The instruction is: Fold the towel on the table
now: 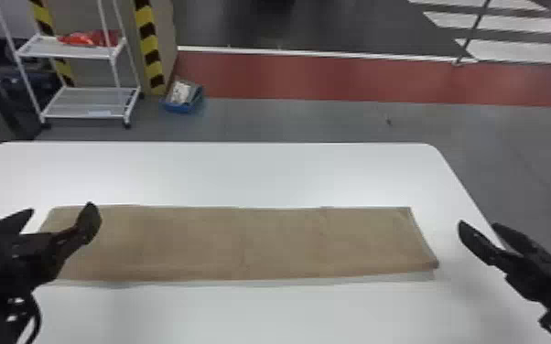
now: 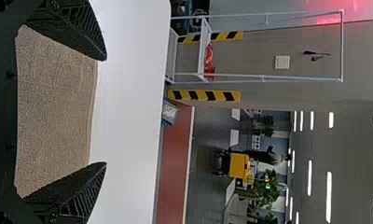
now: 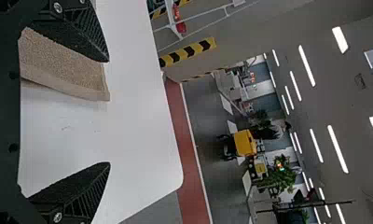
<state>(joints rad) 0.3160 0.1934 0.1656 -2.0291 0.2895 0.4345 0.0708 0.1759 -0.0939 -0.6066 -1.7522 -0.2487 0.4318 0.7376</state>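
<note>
So the towel [image 1: 242, 242] is lying on the white bench [image 1: 219, 174] as one long, skinny tan strip, and its long axis runs left to right, pretty much parallel to the bench's far edge. The short ends point left and right, with the right end slanting outward toward the near side. The near long side looks like a rounded fold, and a thin, paler layer pokes out under it. There's a wide band of bench past the towel's far edge, more surface on the near side, and a decent gap between its right end and the bench's slanted right edge. The left claw [image 1: 59, 215] is over the left end, fingers spread wide, not pinching anything. The right claw [image 1: 479, 225] is also spread, past the right end and apart from the cloth, up by the bench's right edge. As for containers, a blue bin [image 1: 178, 108] sits on the floor [image 1: 311, 121] beyond the bench, with white and grayish stuff in it, too blurry to name. Left of that is a white rack [image 1: 119, 54] with some red stuff [image 1: 89, 38] on its upper shelf.
</note>
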